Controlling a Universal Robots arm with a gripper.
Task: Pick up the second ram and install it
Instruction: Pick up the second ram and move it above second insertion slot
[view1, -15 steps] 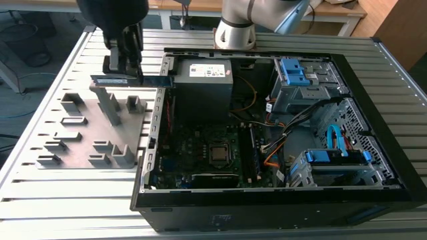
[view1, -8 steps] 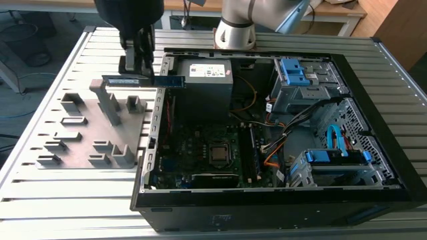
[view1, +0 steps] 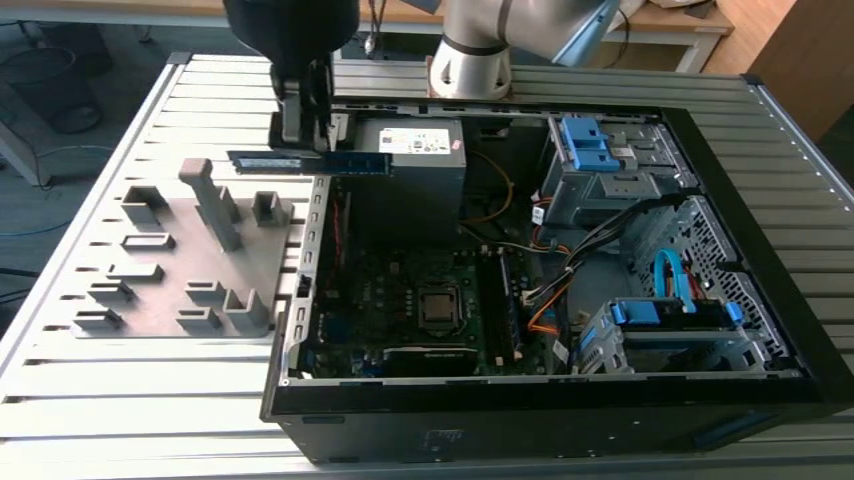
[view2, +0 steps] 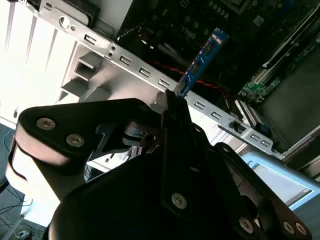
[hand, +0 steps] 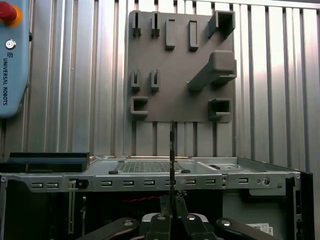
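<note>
Ram is clamped between the 2 fingers of the gripper, pinched near the middle of its length so that both ends stick out past the fingers. In the second wrist view the gripper bites on 1 long edge and the ram reaches away from it toward the board. In the first wrist view the ram shows edge-on as a thin straight line rising from the gripper, so I judge the hold square, with no visible twist.

In the exterior view the ram hangs level in the air, above the wall of the open case that faces the grey fixture. It touches neither. Its end toward the exterior view's right lies near the power supply. The fixture rests on the ribbed worktop, just beside the case.

I take the step in hand to be the carry from fixture to board. The slots sit well apart from the ram, beside the processor socket, and seem to run crosswise to how the ram now lies, so the carry calls for about a quarter turn. A thin card held by 1 edge can pivot in the fingers, so smooth motion and firm pressure matter. The path should stay above the case wall and away from the cables.
</note>
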